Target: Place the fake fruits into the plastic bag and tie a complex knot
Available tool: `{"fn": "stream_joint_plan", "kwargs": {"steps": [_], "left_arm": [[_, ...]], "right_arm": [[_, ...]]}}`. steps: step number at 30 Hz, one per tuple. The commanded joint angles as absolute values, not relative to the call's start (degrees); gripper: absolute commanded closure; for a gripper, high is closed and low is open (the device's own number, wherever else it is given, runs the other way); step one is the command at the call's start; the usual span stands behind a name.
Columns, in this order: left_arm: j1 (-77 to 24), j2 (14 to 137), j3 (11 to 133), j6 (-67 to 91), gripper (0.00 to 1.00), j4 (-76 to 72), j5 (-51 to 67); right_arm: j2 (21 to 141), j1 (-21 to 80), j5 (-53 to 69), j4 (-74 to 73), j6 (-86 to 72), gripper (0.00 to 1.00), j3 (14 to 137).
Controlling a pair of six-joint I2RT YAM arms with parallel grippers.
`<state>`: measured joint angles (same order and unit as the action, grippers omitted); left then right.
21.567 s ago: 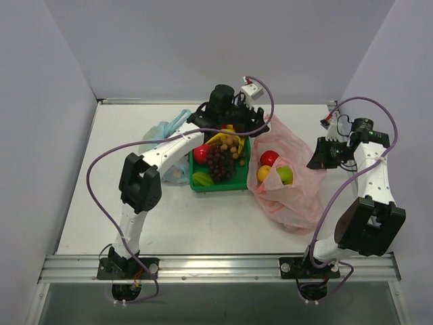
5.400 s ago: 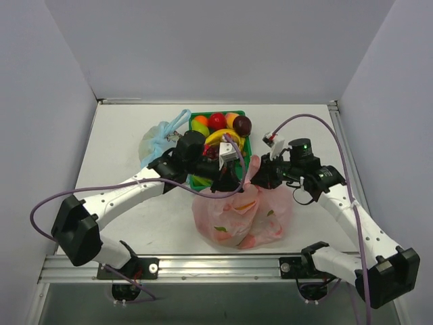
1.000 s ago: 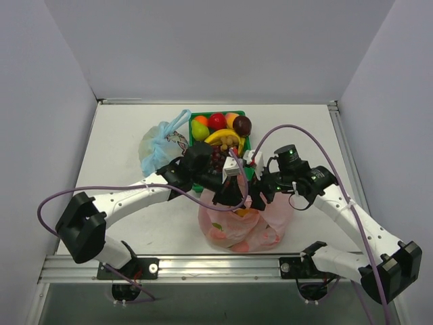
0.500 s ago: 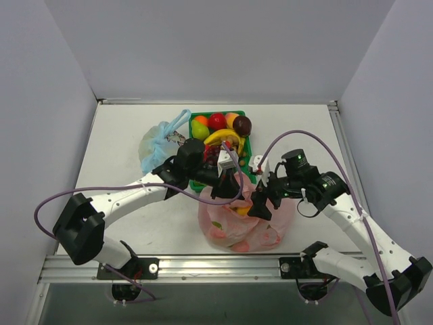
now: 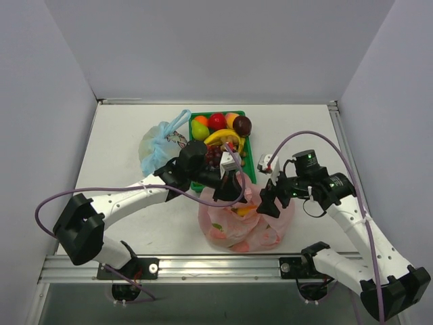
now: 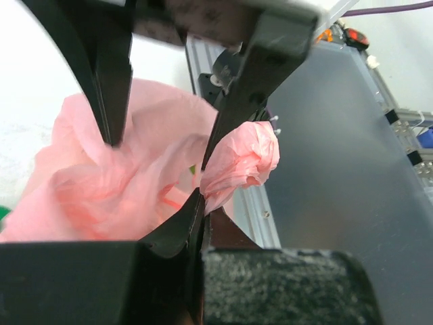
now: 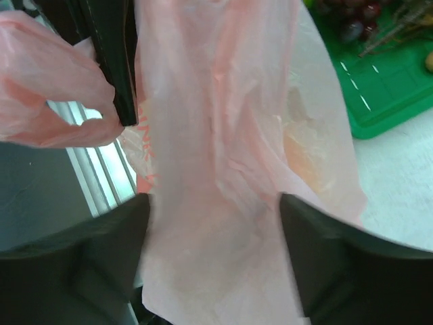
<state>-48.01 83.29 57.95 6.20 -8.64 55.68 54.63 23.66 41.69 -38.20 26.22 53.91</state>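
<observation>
Just now the right fingers [image 5: 265, 202] let go and spread wide, with the bag [image 5: 233, 227] still between them. The left fingers [image 6: 203, 210] stay clenched on its handle [image 6: 243, 159]. The knot looks unfinished.

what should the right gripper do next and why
Probably close the right gripper on the stretch of plastic bag running between its open fingers. The left gripper is shut on a bunched piece of the bag, so a second hold seems needed before any tying.
</observation>
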Motion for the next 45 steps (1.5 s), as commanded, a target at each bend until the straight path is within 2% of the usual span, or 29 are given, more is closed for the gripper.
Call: {"fn": "stream_joint_plan", "kwargs": {"steps": [1, 4, 6, 10, 11, 14, 15, 21, 29, 32, 34, 35, 38, 40, 41, 42, 45], "left_arm": [[-49.83, 81.74, 61.52, 10.80, 0.97, -14.05, 55.46], [-51.59, 82.97, 63.01, 12.82, 0.97, -15.38, 54.32], [-51.77, 84.02, 63.11, 14.67, 0.97, -17.39, 53.00], [-51.85, 85.60, 62.58, 18.36, 0.97, -21.17, 50.01], [-51.94, 86.13, 62.58, 18.54, 0.97, -21.62, 49.49], [-51.94, 87.01, 62.58, 19.34, 0.97, -23.29, 47.81], [-51.94, 87.45, 62.58, 19.51, 0.96, -23.73, 47.38], [-52.03, 88.68, 61.88, 19.86, 0.94, -25.49, 46.06], [-53.96, 88.33, 60.47, 20.92, 0.88, -28.12, 41.84], [-54.58, 87.72, 59.42, 21.27, 0.87, -29.09, 41.22], [-54.84, 87.72, 58.89, 21.45, 0.86, -29.79, 41.48], [-54.93, 87.63, 58.54, 21.45, 0.85, -29.97, 41.66], [-54.67, 86.93, 58.18, 21.36, 0.82, -30.32, 41.92], [-54.23, 86.31, 58.18, 21.09, 0.75, -30.32, 43.06], [-53.71, 85.61, 58.18, 21.01, 0.69, -30.32, 44.02], [-53.44, 85.08, 58.10, 20.31, 0.57, -30.24, 44.82], [-52.12, 82.54, 57.75, 18.82, 0.42, -28.05, 47.10]], "right_arm": [[56.25, 23.64, 47.62, -38.16, 27.95, 0.36, 52.30], [55.81, 23.55, 49.30, -34.47, 26.46, 0.56, 51.68], [54.59, 23.55, 50.97, -33.58, 26.63, 0.64, 51.33], [53.18, 23.55, 53.08, -33.13, 27.25, 0.67, 50.28], [52.65, 23.55, 53.52, -33.13, 27.25, 0.67, 50.10], [51.95, 23.47, 54.49, -33.22, 27.42, 0.52, 49.22], [51.60, 23.55, 55.01, -33.22, 27.51, 0.45, 49.04], [50.89, 23.56, 55.20, -30.77, 24.63, 0.29, 47.73], [52.38, 23.64, 54.58, -18.99, 12.93, 0.32, 45.53], [53.26, 23.64, 54.76, -17.23, 11.52, 0.36, 45.44], [53.44, 23.64, 54.58, -16.09, 10.73, 0.46, 45.00], [53.52, 23.64, 54.49, -15.82, 10.72, 0.54, 44.74], [53.53, 23.64, 54.49, -16.00, 11.07, 0.64, 44.39], [53.26, 23.55, 54.49, -16.61, 11.77, 0.74, 44.21], [53.09, 23.64, 54.49, -16.96, 12.21, 0.77, 44.12], [53.00, 23.56, 54.49, -17.75, 13.09, 0.84, 44.03], [52.65, 23.55, 53.97, -19.07, 14.58, 0.89, 43.86]]}}
